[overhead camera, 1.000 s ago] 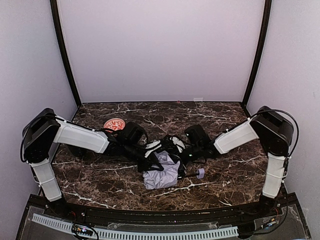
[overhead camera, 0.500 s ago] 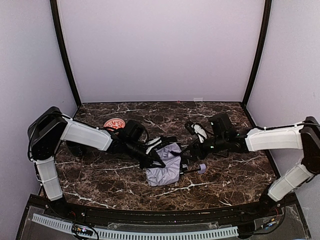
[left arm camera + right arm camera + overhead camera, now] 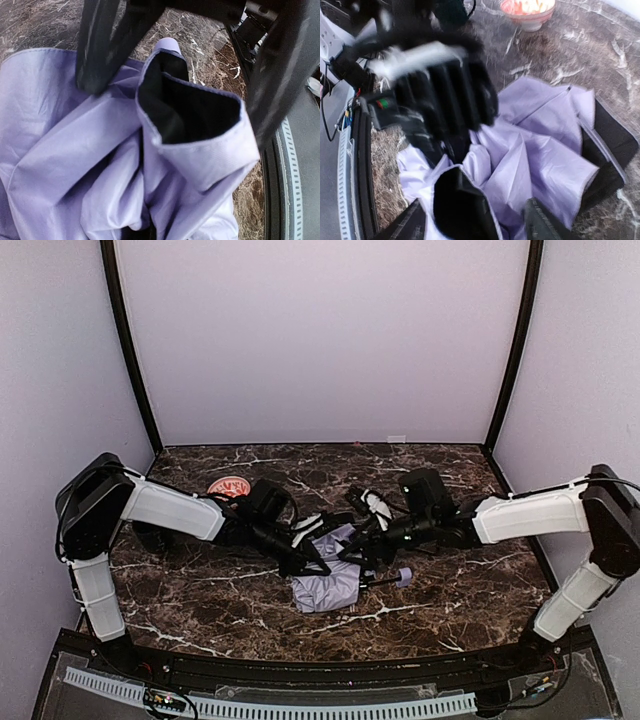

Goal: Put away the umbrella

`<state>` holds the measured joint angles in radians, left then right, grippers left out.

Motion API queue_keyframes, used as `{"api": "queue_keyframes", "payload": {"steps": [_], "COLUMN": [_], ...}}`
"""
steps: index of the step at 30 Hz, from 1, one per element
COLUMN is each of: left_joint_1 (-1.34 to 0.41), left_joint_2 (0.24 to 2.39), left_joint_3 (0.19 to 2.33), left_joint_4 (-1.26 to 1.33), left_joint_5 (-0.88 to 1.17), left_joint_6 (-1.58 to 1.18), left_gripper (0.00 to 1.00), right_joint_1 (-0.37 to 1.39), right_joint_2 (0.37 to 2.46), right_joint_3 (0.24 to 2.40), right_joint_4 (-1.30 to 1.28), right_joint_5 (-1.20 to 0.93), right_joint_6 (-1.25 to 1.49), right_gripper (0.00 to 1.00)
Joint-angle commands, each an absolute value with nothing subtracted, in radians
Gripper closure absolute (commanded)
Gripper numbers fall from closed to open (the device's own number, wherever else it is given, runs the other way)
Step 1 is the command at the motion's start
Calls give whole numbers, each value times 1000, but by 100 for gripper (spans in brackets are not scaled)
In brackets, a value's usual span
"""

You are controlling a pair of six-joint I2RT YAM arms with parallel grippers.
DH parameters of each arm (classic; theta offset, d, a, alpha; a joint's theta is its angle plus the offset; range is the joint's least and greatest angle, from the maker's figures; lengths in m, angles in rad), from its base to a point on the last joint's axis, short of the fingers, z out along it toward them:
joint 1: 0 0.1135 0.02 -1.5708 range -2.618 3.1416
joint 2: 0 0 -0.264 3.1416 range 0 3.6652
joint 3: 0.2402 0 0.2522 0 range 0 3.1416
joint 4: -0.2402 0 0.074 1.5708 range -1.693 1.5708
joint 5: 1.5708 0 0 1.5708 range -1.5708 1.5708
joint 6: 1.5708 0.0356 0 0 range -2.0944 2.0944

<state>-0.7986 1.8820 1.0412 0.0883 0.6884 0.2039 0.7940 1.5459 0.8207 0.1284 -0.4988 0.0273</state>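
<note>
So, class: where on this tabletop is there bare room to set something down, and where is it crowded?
Free: the table strip along the back wall, right of the bowl; the front strip between the umbrella and the near edge; the corner right of its handle. Crowded: the centre, where left arm and right arm meet over the umbrella.

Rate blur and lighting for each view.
Top external: sharp, evenly lit, no glare on the umbrella. Left wrist: umbrella crisp, the dark fingers in front soft. Right wrist: the left arm smeared by blur, bowl washed out.
</note>
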Motion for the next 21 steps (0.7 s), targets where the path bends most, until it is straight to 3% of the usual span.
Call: {"api": "queue_keyframes", "payload": {"steps": [1, 4, 7, 11, 14, 18, 21], "left_joint_1": [-785, -785, -785, -785, -785, -783, -783], "left_joint_2": [1900, 1894, 1874, 1788, 1709, 1644, 1654], "left_joint_3": [1025, 1023, 1031, 1062, 1061, 1044, 1070], "left_joint_4": [-45, -43, -65, -104, -88, -29, -63], "left_joint_5": [628, 635, 632, 653, 685, 630, 542], "left_joint_6": [221, 222, 220, 219, 206, 168, 182], "left_gripper": [98, 95, 81, 49, 32, 26, 30], "right_joint_1": [814, 798, 759, 744, 736, 722, 708], "right_joint_2": [1664, 1691, 1730, 1824, 1899, 1944, 1975], "right_joint_3": [860, 840, 823, 825, 813, 752, 746], "right_joint_4": [143, 223, 288, 268, 271, 379, 372], "right_joint_5": [-524, -473, -502, -533, -577, -626, -604], "right_joint_6": [24, 83, 183, 254, 318, 445, 503], "right_gripper": [45, 83, 100, 100, 100, 100, 100]}}
